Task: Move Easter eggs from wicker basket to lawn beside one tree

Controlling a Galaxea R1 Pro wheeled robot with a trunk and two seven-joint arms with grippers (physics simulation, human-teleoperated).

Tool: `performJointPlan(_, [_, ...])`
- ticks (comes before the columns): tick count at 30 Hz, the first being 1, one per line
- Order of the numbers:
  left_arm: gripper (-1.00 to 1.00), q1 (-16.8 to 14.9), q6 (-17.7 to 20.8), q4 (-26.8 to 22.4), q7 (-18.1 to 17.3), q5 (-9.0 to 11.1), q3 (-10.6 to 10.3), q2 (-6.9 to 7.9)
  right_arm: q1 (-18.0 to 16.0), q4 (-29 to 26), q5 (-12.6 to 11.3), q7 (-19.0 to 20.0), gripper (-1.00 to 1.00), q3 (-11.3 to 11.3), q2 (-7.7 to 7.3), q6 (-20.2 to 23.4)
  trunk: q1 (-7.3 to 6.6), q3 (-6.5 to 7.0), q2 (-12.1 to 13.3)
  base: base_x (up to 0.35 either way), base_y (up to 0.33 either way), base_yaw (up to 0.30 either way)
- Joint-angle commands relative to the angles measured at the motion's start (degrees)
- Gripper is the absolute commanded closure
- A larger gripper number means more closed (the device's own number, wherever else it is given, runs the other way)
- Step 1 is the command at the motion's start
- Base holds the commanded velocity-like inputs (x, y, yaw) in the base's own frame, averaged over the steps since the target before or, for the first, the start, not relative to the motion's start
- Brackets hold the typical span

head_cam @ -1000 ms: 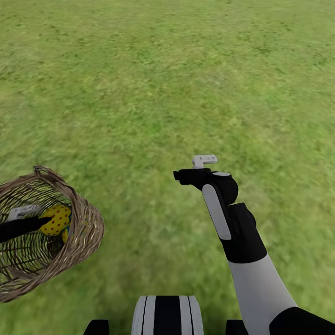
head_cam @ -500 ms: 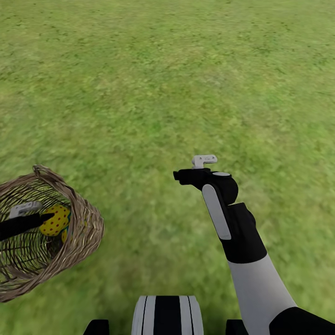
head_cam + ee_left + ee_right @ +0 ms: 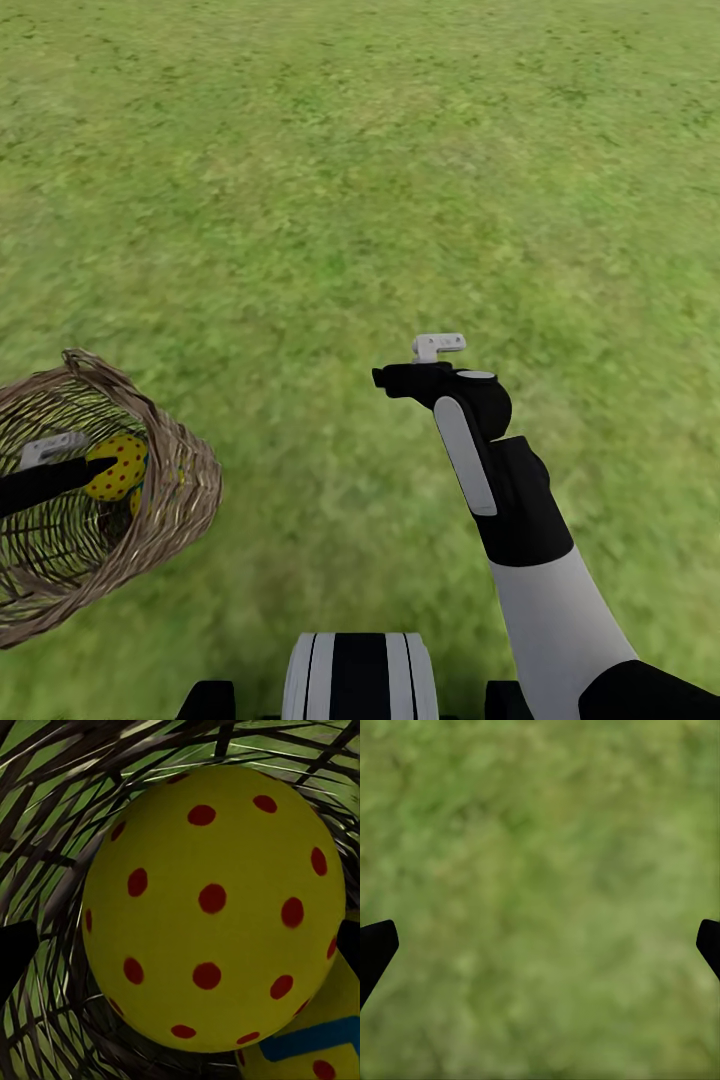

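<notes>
The wicker basket (image 3: 185, 485) lies tilted on the lawn (image 3: 350, 180) at the lower left. Inside it a yellow Easter egg (image 3: 122, 466) with red dots rests against the woven wall. My left gripper (image 3: 100, 467) reaches into the basket right up to that egg. In the left wrist view the egg (image 3: 214, 907) bulges between the spread black fingertips (image 3: 15, 949), and the gripper (image 3: 180, 945) is open around it. A second egg (image 3: 319, 1054) with a blue zigzag lies just beside the first. My right gripper (image 3: 385, 378) hangs open over bare grass (image 3: 540, 832), holding nothing.
Mottled green grass stretches away on every side of the basket. My own base (image 3: 360, 675) shows at the lower edge of the head view.
The picture has shifted very slightly. The left gripper's tip has crept a little closer to the dotted egg inside the basket. The right arm has stayed still.
</notes>
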Motion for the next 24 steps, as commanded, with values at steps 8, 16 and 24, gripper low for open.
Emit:
performJointPlan(8, [-1.00,-0.04,0.53,0.33,-0.16,0.62,0.09,-0.04,-0.03,-0.03,-0.58,-0.60,-1.00,0.03,0.00,0.16,0.04,-0.48,-0.04,0.000,0.000,0.000])
performJointPlan(16, [-1.00,-0.02,0.55,0.35,-0.26,0.78,0.09,-0.17,0.05,0.06,-0.58,-0.60,-1.00,0.04,0.00,0.16,0.07,-0.70,-0.05,0.000,0.000,0.000])
performJointPlan(24, [-1.00,-0.01,0.55,0.31,-0.45,0.91,0.09,-0.29,0.05,0.07,-0.58,-0.60,-1.00,0.02,0.00,0.16,0.07,-0.70,-0.05,0.000,0.000,0.000])
